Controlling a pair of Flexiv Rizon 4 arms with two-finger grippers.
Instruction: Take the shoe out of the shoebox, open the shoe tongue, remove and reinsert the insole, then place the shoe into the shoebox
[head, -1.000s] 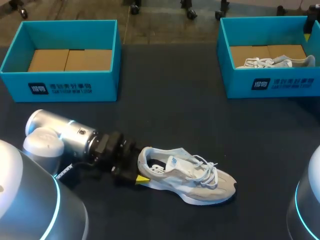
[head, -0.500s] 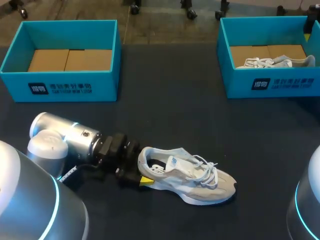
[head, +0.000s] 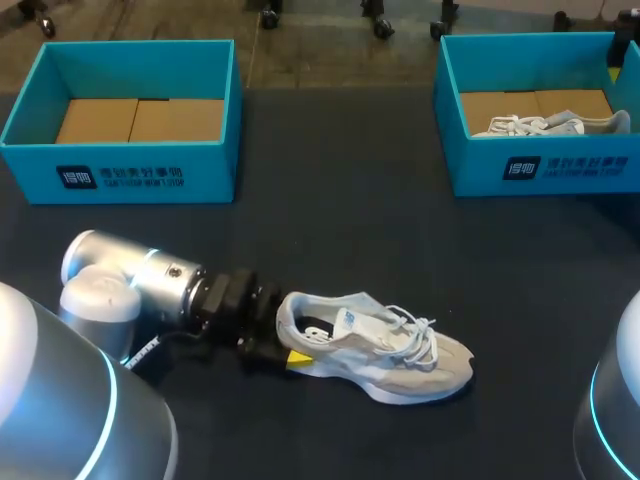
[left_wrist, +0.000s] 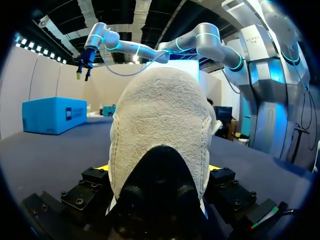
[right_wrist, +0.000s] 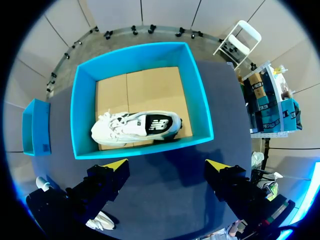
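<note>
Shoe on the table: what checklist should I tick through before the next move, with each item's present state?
1. The shoe is out of its box and lies on the table: ok.
2. The left tool holds the heel from both sides: ok.
3. Tongue pulled open: cannot tell; the laces look threaded.
4. Insole seated: cannot tell; the opening is dark.
5. The right tool is open and empty, above the right shoebox, which holds a second shoe: ok.
6. The left shoebox is empty for the return: ok.
</note>
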